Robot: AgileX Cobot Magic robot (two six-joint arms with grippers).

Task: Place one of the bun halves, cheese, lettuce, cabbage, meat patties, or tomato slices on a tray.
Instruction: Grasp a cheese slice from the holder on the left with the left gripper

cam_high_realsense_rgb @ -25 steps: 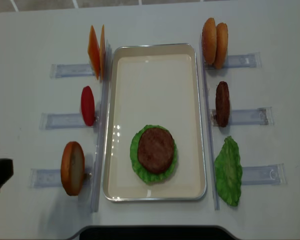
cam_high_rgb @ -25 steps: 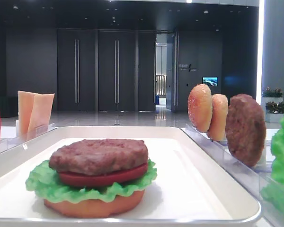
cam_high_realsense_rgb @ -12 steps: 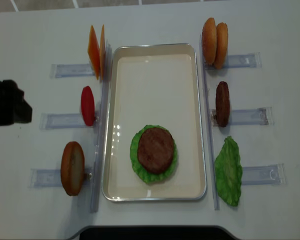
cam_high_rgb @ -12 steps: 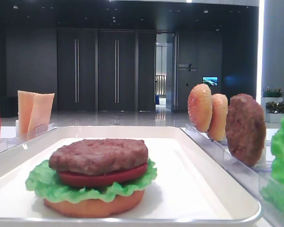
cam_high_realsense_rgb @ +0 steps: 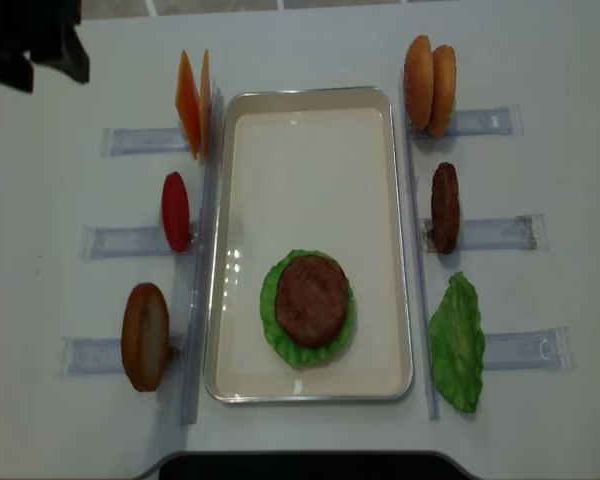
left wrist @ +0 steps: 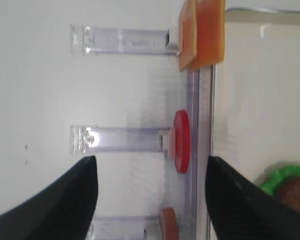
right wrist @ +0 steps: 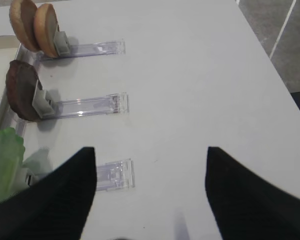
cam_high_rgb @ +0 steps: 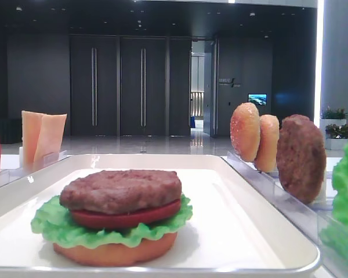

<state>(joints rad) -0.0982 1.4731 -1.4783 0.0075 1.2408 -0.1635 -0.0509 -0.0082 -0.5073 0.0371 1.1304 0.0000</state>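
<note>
**Fig.: Burger stack part-built; cheese not yet taken**

Described L to R, overhead view. At far upper L the left gripper [cam_high_realsense_rgb: 30, 45] is seen as a dark mass over bare table; in its wrist view the jaws are spread wide, nothing between them. Next, three clear racks [cam_high_realsense_rgb: 130, 140] are set along the tray's L edge: the cheese [cam_high_realsense_rgb: 192, 100] stands on edge in the top rack as two thin orange slices, a tomato slice [cam_high_realsense_rgb: 175, 211] in the middle, a bun half [cam_high_realsense_rgb: 145, 336] at the bottom. At centre the tray [cam_high_realsense_rgb: 310, 150] carries a stack [cam_high_realsense_rgb: 310, 302], built up as bun, lettuce, tomato, patty (low front view). At R, two bun halves [cam_high_realsense_rgb: 429, 72], a meat patty [cam_high_realsense_rgb: 444, 207] and a lettuce leaf [cam_high_realsense_rgb: 457, 342] are racked. The right gripper [right wrist: 150, 195] is parked over table w/ jaws apart, empty.

Handling (judged): cheese is prob. light, thin, floppy; a pinch across the faces at the exposed upper edge is advised, one slice only, since the pair may cling.
</note>
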